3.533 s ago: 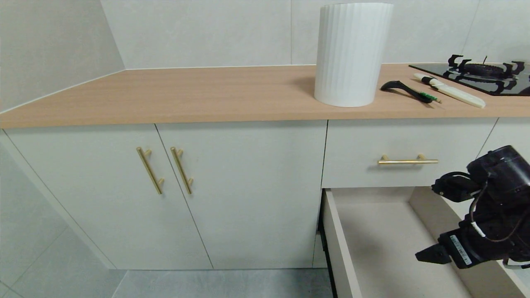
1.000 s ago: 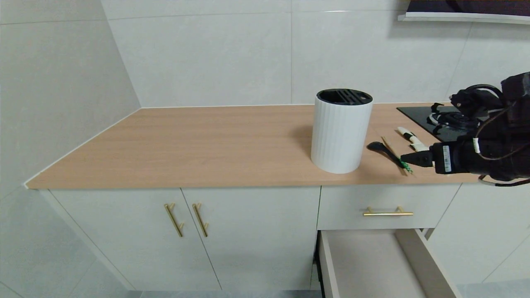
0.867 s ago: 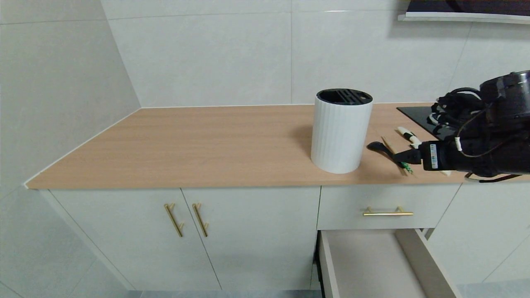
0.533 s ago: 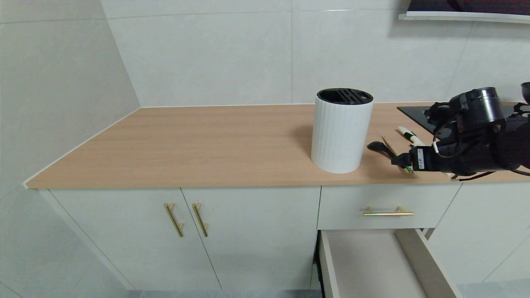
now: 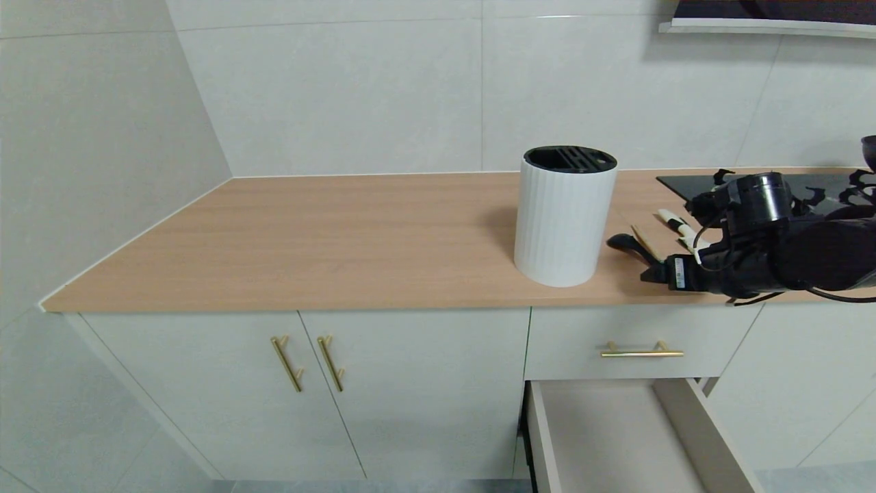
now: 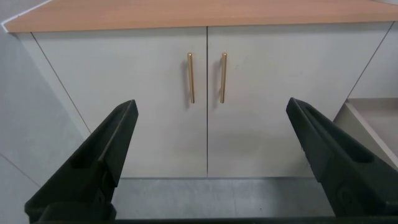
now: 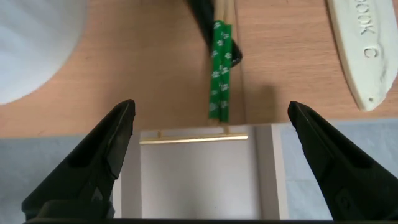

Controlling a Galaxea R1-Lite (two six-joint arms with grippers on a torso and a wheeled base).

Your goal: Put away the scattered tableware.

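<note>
Right gripper (image 7: 210, 112), spread wide, hovers over thin wooden chopsticks with green patterned ends (image 7: 221, 68). Likely light, stiff, roll-prone; pinch both together mid-length.

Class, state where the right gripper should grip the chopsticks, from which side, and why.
Probably grip the chopsticks at their green-patterned tips, coming down from above. They lie flat, side by side, tips by the counter's front edge, past the black spoon; the open right gripper brackets them.

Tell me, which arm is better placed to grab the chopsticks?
Right. The right tool, open, is lined up with the chopsticks at the counter front edge. The left tool faces the cupboard doors below.
</note>
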